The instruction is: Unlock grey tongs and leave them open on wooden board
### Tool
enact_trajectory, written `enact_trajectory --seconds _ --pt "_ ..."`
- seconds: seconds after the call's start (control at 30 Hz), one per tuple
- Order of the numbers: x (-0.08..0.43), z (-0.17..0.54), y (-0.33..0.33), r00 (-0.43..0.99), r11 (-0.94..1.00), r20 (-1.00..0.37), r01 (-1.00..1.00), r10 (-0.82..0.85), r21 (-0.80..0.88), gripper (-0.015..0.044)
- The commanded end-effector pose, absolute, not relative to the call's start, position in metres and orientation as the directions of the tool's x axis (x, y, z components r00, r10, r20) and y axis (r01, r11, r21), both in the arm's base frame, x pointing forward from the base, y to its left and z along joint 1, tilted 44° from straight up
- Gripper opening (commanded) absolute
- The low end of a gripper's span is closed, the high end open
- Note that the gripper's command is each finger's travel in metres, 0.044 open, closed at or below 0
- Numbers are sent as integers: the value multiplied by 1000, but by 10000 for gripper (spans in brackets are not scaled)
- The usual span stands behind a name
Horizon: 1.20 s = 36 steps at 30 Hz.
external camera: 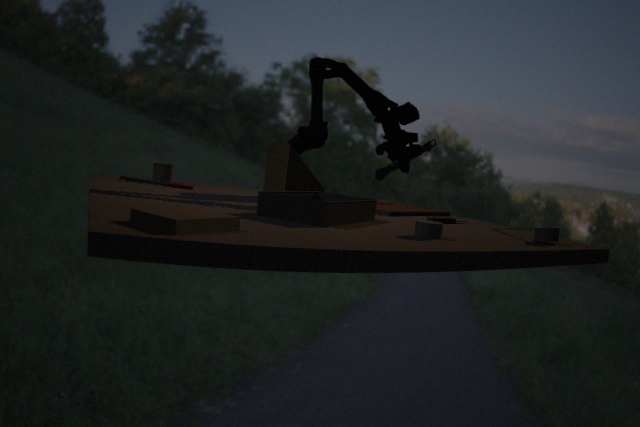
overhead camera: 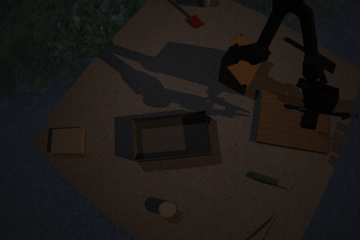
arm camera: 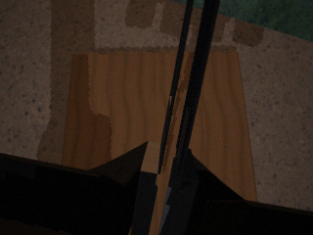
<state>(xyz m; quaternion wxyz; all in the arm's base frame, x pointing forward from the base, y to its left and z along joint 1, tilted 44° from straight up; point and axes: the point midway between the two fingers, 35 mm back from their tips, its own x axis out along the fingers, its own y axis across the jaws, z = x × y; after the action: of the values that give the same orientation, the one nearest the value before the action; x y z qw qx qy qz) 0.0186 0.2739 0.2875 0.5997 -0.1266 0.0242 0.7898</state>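
We are holding the grey tongs (overhead camera: 291,107) (external camera: 386,170) (arm camera: 200,73) above the wooden board (overhead camera: 279,127) (external camera: 419,213) (arm camera: 132,103), with the gripper (overhead camera: 311,111) (external camera: 405,157) (arm camera: 164,151) closed narrowly on them and the roasting tin (overhead camera: 172,159) (external camera: 292,208) standing apart from the board. Their long arms are lying close together in the wrist view, and the tongs are slanting, the rounded end lower than the looped one; in this gloom we are taking the rounded end for the tips, though we cannot be sure. We are judging this to be the unlocking step, so we are wanting a steeper tips-down pose, turned smoothly while keeping clearance above the board. A firm, even squeeze across both arms should then be freeing the lock; a skewed one may be letting them pivot or slip. Afterwards, we are favouring levelling them low over the board before easing the grip.
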Motion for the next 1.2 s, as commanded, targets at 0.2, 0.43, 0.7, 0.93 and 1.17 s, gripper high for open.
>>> enact_trajectory --seconds 0.2,0.43,0.7,0.93,1.17 --pt "21 287 265 -299 -304 -63 -945 952 -119 -150" --pt "21 281 255 -339 -332 27 -932 940 -143 -150" --pt "17 269 238 -391 -368 100 -910 915 -192 -150" --pt "10 255 222 -435 -396 131 -885 891 -245 -150" --pt "10 255 222 -436 -397 131 -884 890 -247 -150"
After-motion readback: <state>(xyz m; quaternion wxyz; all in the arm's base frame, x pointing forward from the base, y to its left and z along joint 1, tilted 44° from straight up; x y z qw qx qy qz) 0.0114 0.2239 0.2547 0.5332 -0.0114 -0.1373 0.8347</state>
